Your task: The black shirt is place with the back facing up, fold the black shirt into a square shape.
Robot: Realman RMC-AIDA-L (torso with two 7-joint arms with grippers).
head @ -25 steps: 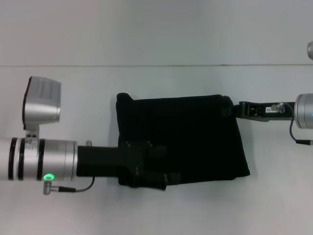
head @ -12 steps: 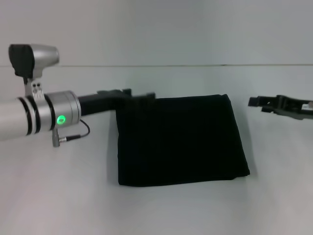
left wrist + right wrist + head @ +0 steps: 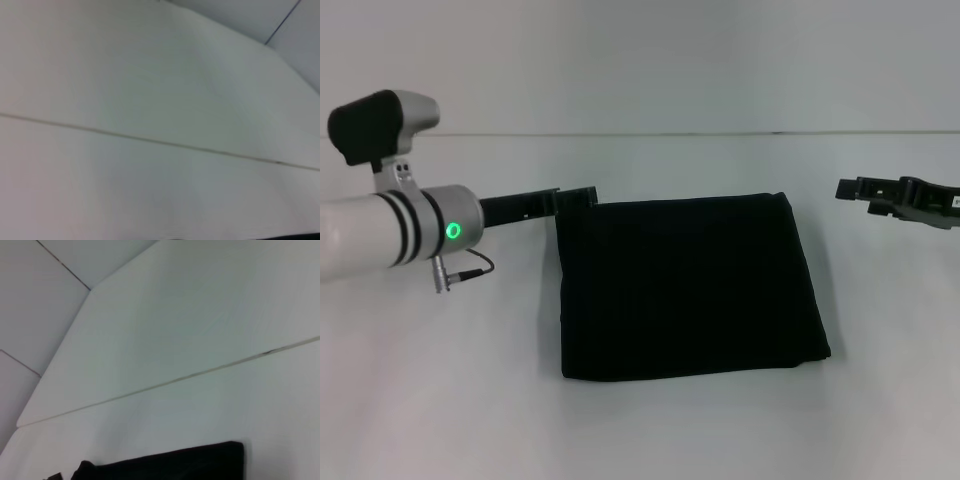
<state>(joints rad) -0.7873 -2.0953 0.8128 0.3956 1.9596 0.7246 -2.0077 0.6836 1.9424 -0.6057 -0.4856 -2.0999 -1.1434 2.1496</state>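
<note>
1. Hovering my left end effector (image 3: 575,195) just off the far left corner of the black shirt (image 3: 690,285), at the shirt's far edge; touching or not, can't tell.
2. Left end effector state: can't tell, fingers are dark against the dark cloth.
3. My right end effector (image 3: 850,188) sits off the shirt's far right corner, clearly apart from it, holding nothing; from the head view I can't tell how wide it is.
4. Black shirt lies flat on the white counter (image 3: 440,400), about mid-counter, folded into a rough rectangle, a bit wider than deep.
5. Shirt edges: near edge runs slightly slanted; right near corner sticks out a little further right than the far one.
6. Right wrist view shows only the shirt's far edge (image 3: 170,465) against the white counter (image 3: 200,405), plus a thin seam line across the counter.
7. Left wrist view shows only bare white counter (image 3: 150,190) with a seam line.
</note>
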